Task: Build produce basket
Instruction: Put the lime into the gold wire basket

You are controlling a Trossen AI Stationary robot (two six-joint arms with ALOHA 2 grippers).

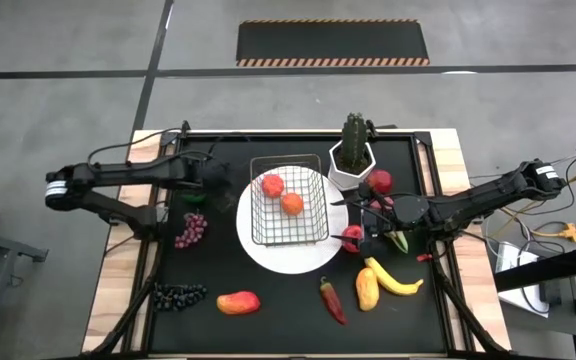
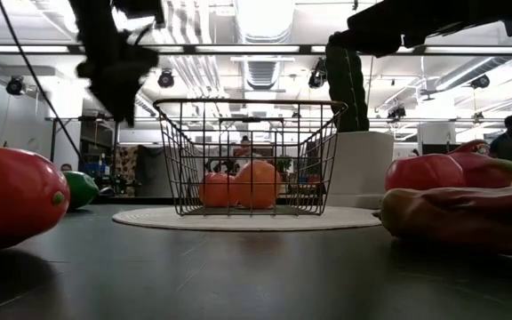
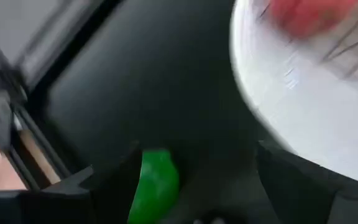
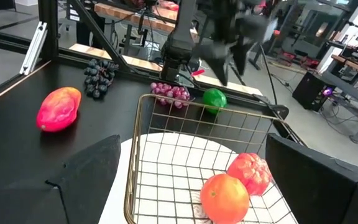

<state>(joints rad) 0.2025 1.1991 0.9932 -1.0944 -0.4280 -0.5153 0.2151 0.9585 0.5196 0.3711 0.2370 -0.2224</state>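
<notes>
From above, you see the basket (image 1: 289, 206) on the plate (image 1: 268, 255) at mid-desk with an apple (image 1: 272, 185) and an orange (image 1: 292, 204) inside, your left hand (image 1: 211, 181) just left of it over the green piece (image 1: 193, 198), and your right hand (image 1: 368, 214) just right of it. Your left wrist view shows that hand's fingers (image 3: 61, 193) spread, empty, above the green piece (image 3: 155, 184). Your right wrist view shows the right fingers (image 4: 79, 180) spread too, facing the basket (image 4: 197, 162).

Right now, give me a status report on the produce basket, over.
Left gripper open above green piece, beside plate. Right gripper open just right of basket. Basket holds orange and a red fruit. Nothing in the way.
</notes>
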